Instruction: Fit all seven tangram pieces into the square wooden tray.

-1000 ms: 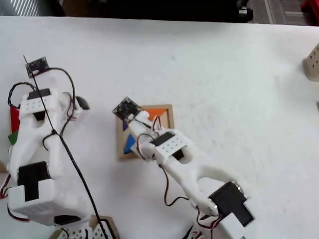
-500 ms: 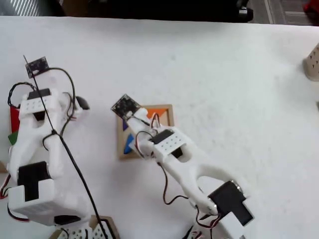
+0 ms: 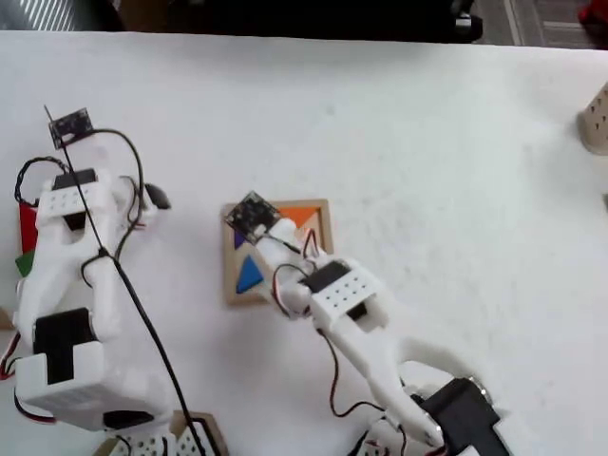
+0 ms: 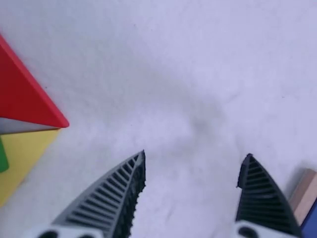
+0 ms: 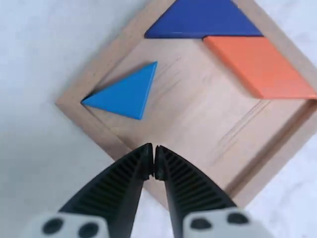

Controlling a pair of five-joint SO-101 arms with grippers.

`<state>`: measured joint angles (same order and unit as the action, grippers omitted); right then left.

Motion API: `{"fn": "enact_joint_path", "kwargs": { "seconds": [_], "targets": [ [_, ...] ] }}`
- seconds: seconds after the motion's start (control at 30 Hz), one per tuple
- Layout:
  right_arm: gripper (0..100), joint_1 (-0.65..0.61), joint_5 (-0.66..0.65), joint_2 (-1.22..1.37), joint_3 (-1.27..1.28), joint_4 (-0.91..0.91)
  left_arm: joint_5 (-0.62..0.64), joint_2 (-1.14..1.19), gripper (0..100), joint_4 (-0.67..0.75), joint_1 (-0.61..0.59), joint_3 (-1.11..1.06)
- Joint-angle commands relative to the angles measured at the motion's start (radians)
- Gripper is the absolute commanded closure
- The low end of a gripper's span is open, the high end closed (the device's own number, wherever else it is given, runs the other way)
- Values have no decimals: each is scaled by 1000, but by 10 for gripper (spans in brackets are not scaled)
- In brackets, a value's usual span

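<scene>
The right arm covers the tray's corner.

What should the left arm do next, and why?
Probably shift the open left gripper over to the red piece and close on it: the tray is mostly unfilled, and the right gripper hangs shut and empty above it.

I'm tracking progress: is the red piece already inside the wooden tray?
No, the red piece lies on the white table near the left gripper, outside the tray.
</scene>
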<state>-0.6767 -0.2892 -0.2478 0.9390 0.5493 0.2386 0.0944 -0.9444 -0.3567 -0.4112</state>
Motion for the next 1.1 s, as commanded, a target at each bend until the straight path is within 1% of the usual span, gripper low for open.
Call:
{"fn": "enact_joint_path", "kwargs": {
  "seconds": [0.0, 0.23, 0.53, 0.67, 0.9, 1.07],
  "targets": [
    [981, -15, -5, 5, 20, -165, 8, -5, 706, -11, -13, 48],
    [981, -62, -6, 77, -8, -186, 8, -2, 706, -12, -13, 48],
    [981, -68, -6, 151, -117, -186, 8, -2, 706, -12, -12, 48],
    [981, -47, -6, 140, -120, -171, 8, -2, 706, -12, -12, 48],
    [981, 13, -6, 81, -126, -39, 8, -2, 706, -6, -12, 48],
    [981, 12, -6, 99, -126, -39, 8, -2, 706, -9, -12, 48]
  ]
}}
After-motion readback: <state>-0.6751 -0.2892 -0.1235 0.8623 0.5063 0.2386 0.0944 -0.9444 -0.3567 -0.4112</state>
